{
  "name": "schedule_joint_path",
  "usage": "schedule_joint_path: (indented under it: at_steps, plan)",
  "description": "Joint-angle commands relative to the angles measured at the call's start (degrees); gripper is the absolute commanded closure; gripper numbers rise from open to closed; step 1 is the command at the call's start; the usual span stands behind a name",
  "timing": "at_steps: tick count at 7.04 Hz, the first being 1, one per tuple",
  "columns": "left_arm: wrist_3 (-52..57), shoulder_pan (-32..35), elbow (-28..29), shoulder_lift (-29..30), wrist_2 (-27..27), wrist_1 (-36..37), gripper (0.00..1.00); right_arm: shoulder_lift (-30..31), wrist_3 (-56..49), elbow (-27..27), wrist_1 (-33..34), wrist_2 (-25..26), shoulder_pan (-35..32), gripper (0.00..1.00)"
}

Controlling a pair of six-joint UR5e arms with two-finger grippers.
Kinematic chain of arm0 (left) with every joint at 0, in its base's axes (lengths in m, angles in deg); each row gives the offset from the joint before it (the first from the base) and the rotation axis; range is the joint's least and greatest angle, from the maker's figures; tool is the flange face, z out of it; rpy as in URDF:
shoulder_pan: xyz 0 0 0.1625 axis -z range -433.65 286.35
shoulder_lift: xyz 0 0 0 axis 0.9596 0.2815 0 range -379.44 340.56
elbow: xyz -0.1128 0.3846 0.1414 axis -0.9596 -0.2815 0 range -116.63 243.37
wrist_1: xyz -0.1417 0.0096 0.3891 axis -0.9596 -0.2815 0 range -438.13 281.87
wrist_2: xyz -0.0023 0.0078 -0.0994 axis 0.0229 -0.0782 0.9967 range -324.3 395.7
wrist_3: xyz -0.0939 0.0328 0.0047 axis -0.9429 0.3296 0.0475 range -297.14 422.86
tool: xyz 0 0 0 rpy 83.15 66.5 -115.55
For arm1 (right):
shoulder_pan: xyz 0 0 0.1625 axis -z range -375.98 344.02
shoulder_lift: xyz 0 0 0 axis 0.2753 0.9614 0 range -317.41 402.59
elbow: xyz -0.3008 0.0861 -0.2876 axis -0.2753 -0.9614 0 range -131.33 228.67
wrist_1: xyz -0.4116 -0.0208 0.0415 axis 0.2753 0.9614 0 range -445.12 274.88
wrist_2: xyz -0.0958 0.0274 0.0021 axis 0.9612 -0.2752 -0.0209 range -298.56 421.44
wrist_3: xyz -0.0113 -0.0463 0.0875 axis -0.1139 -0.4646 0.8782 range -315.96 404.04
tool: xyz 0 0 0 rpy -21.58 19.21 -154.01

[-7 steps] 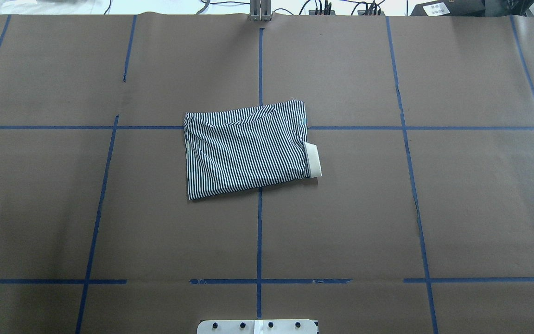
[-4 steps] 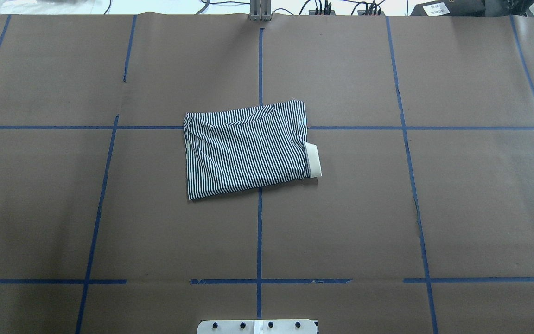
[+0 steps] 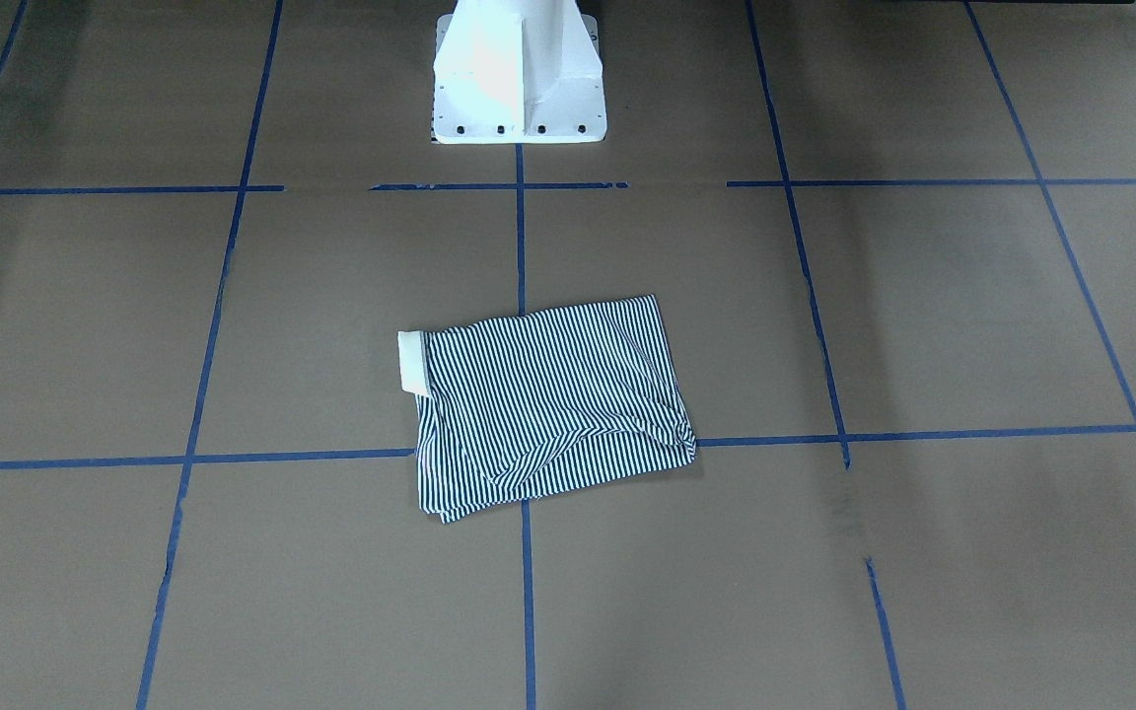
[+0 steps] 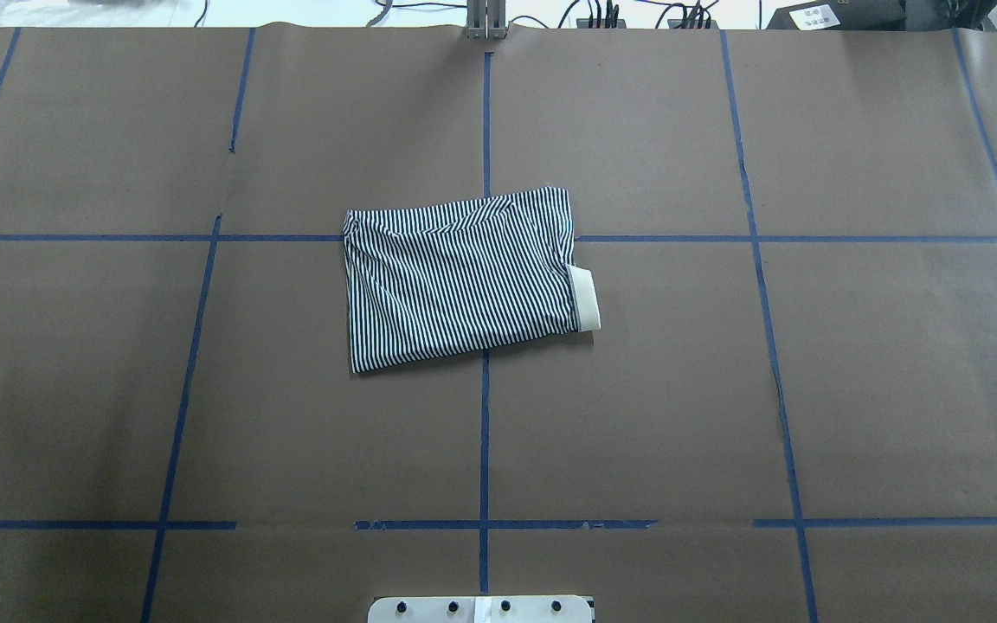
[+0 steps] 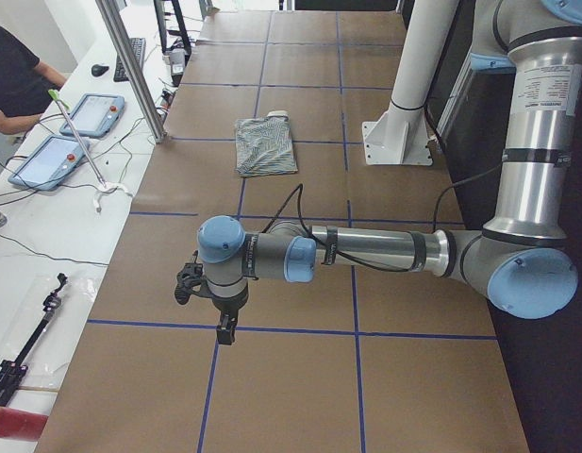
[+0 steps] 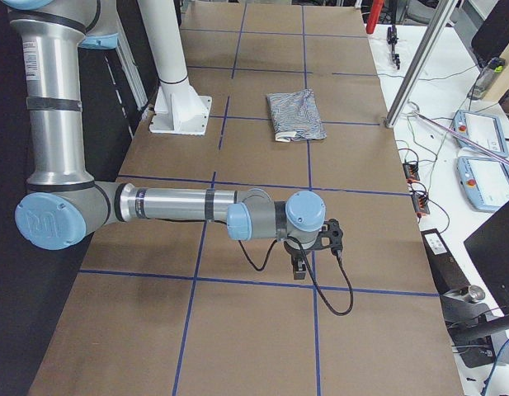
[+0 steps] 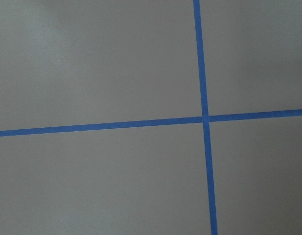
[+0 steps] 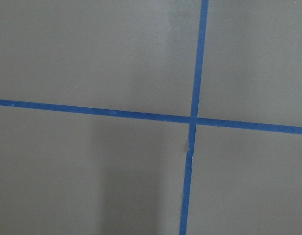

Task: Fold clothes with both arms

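The clothes are one folded navy-and-white striped shirt (image 4: 459,281) lying flat near the table's centre, its cream collar (image 4: 583,298) sticking out on the right side. The same shirt (image 3: 548,404) shows in the front view, and it is small in the side views (image 5: 265,146) (image 6: 294,114). Neither arm touches it. My left gripper (image 5: 226,330) hangs over bare paper far out toward the table's left end, and my right gripper (image 6: 299,268) does the same at the right end. I cannot tell whether either is open or shut. Both wrist views show only brown paper and crossing blue tape.
Brown paper with a blue tape grid (image 4: 485,433) covers the table. The white pedestal base (image 3: 519,79) stands at the robot's edge. Beyond the far edge are a metal post (image 5: 130,66), tablets (image 5: 50,160), cables and a seated person (image 5: 12,80).
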Motion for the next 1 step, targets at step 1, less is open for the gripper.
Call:
schedule_joint_path:
  at_steps: [1]
  plan:
    - [-0.02,-0.09,0.0,0.17,0.03,0.0,0.0,-0.04,0.0,-0.04,-0.03,-0.02,-0.1,0.0]
